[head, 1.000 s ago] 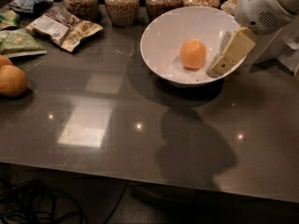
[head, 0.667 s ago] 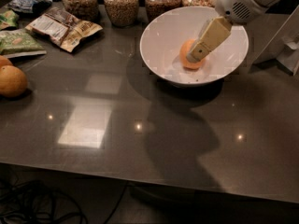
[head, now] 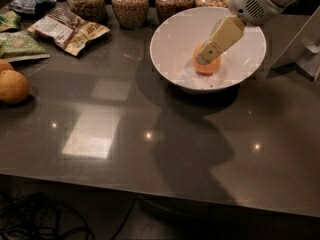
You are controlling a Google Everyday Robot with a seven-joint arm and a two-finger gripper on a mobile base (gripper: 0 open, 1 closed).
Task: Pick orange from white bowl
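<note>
The orange (head: 211,69) lies near the middle of the white bowl (head: 172,44), which stands on the dark table at the back right. My gripper (head: 206,59) reaches in above the bowl from the upper right, on a white arm (head: 260,1). Its cream tip is still well above the orange and covers the fruit's upper middle. Only the lower and side parts of the orange show.
Several glass jars of grains (head: 130,4) stand along the back edge behind the bowl. Snack packets (head: 67,29) lie at the back left. Two larger brownish-orange fruits (head: 12,86) sit at the left edge. A white object (head: 310,54) stands at the right edge.
My gripper has moved left from the bowl's right side to above the orange, and now hangs well over its top. The orange and the bowl have not moved.
</note>
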